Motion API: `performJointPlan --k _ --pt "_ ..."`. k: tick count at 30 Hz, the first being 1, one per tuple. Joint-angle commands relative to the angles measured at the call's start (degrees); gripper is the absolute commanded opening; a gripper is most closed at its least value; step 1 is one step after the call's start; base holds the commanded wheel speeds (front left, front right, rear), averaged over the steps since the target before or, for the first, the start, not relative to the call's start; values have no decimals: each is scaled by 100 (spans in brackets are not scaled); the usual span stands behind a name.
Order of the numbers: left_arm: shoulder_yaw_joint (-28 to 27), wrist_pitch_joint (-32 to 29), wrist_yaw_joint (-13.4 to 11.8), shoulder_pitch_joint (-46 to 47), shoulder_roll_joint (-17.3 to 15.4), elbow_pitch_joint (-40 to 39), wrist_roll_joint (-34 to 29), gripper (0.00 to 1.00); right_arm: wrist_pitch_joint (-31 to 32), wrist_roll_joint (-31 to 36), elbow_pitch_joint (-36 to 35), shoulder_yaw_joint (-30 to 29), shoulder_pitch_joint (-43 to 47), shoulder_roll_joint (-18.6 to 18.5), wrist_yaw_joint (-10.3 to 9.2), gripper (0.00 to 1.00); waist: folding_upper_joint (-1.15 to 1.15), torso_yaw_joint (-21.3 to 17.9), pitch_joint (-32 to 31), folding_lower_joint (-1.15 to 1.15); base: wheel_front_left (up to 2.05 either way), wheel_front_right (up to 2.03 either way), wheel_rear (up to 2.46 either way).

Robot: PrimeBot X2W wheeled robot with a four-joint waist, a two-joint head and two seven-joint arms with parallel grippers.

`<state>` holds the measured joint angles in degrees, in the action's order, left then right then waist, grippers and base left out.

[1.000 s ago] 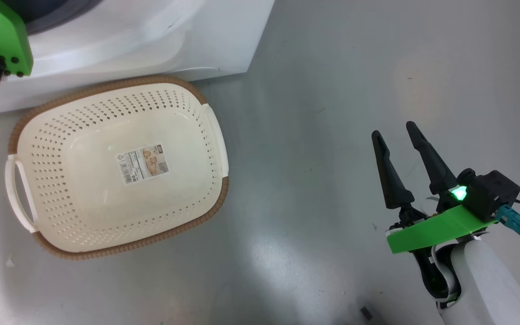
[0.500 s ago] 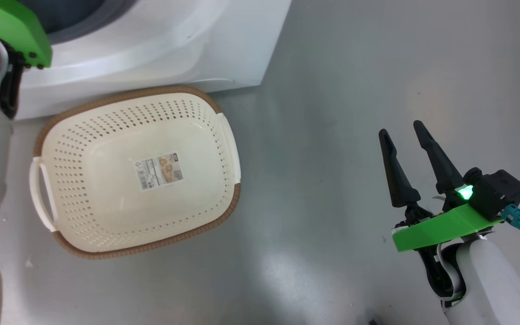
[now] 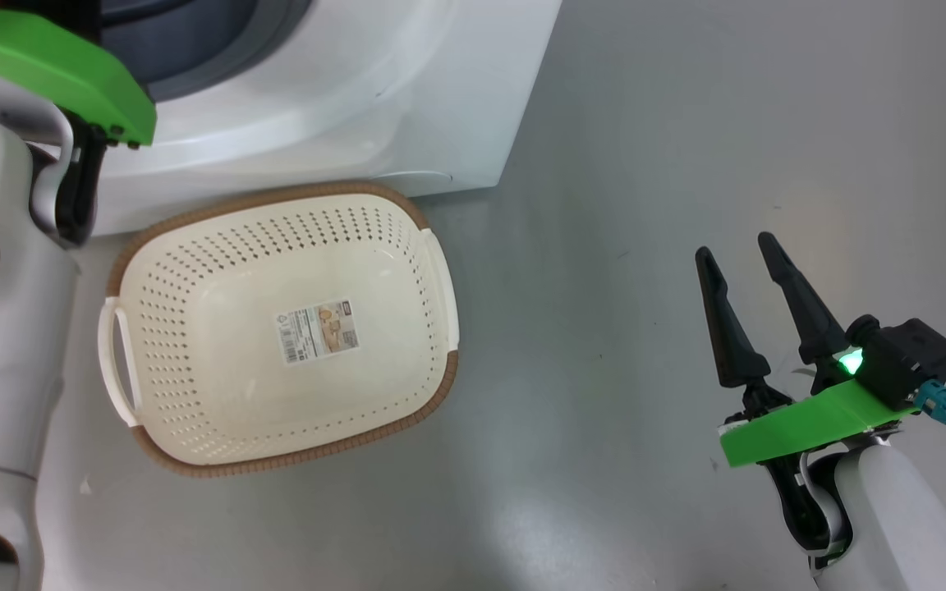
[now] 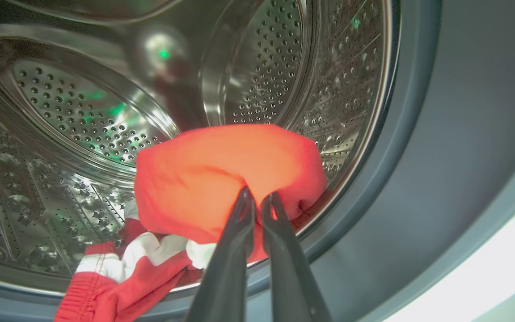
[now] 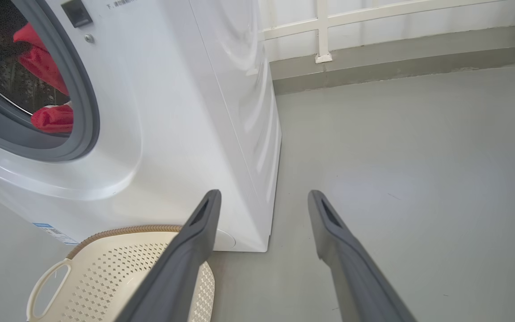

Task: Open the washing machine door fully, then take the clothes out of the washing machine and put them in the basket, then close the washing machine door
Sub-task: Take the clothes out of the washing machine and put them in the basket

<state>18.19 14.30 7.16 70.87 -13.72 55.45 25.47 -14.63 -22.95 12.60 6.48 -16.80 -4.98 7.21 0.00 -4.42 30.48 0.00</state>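
Bunching in the left hand [image 4: 257,201]: red, white-trimmed clothes [image 4: 208,179].

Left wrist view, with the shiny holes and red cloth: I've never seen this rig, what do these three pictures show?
That camera sits on the robot's left wrist. It looks past the left end effector into the steel drum of the washing machine. That end effector is pinched shut on the clothes, red fabric with white trim. The head view looks down at the grey floor, where the basket stands empty in front of the machine. The right end effector hangs open above the floor, holding nothing. The right wrist view looks along it toward the machine.
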Motion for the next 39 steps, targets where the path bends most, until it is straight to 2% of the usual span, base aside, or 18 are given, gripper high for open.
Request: performJointPlan --k 1,21,28,39 --pt "-223 69 32 -108 -274 -330 -7 0 -37 62 -94 96 166 -25 28 100 0 34 -81 0 0 0 0" --pt "-1066 70 33 -1767 29 -2439 -605 0 -37 46 -26 53 429 -49 28 100 0 215 -669 0 0 0 0" --pt "-1471 70 33 -2561 240 -3280 -657 0 -37 41 -17 9 558 -89 28 100 0 303 -889 0 0 0 0" --pt "-1707 70 33 -3475 442 -4491 -817 0 -37 14 -23 -26 727 -156 28 100 0 387 -1103 0 0 0 0"
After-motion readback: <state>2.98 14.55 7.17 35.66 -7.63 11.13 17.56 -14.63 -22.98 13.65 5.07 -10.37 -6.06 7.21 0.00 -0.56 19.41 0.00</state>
